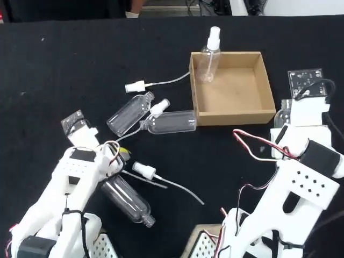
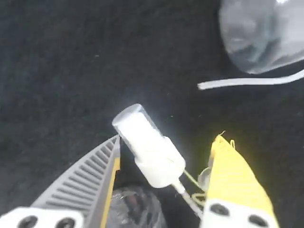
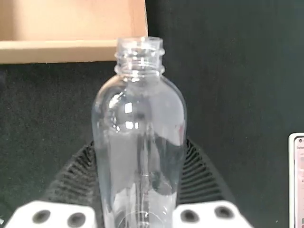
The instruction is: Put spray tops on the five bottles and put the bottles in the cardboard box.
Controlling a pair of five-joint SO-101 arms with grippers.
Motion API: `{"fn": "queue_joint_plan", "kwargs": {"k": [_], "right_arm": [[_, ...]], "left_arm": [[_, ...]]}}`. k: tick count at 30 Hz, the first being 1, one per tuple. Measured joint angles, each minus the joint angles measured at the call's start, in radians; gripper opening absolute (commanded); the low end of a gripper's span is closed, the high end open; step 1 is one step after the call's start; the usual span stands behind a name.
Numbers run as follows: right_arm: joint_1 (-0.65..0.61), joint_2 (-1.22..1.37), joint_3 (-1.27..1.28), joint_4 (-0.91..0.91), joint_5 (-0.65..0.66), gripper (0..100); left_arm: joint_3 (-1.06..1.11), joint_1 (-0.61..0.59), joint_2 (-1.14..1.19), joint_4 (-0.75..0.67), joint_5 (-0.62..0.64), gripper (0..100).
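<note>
My right gripper (image 3: 141, 161) is shut on a clear, topless bottle (image 3: 140, 133), held upright beside the cardboard box (image 1: 231, 114) at its near right corner (image 1: 280, 116). One bottle with a spray top (image 1: 210, 54) stands in the box's far left corner. My left gripper (image 2: 164, 175) is open; a white spray top (image 2: 149, 147) lies between its fingers, against the grey one. Another spray top with a tube (image 1: 144, 170) lies just right of that gripper (image 1: 117, 156). A bottle (image 1: 127, 199) lies beside the left arm. Two more bottles (image 1: 129, 114) (image 1: 171, 122) lie mid-table.
A loose spray top (image 1: 136, 86) with a long tube lies left of the box, and another (image 1: 159, 106) rests between the two mid-table bottles. A tube end (image 2: 247, 82) and a bottle base (image 2: 266, 33) show beyond my left gripper. The table is covered in black cloth.
</note>
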Motion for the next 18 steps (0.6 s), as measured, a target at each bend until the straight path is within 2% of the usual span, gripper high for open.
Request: {"fn": "queue_joint_plan", "kwargs": {"k": [5, 13, 18], "right_arm": [[0.000, 0.000, 0.015, 0.000, 0.000, 1.1], [0.000, 0.000, 0.015, 0.000, 0.000, 1.1], [0.000, 0.000, 0.015, 0.000, 0.000, 1.1]], "left_arm": [[0.000, 0.002, 0.000, -0.028, 0.000, 15], [0.000, 0.002, 0.000, -0.032, 0.000, 18], [0.028, -0.005, 0.000, -0.132, 0.000, 18]]}}
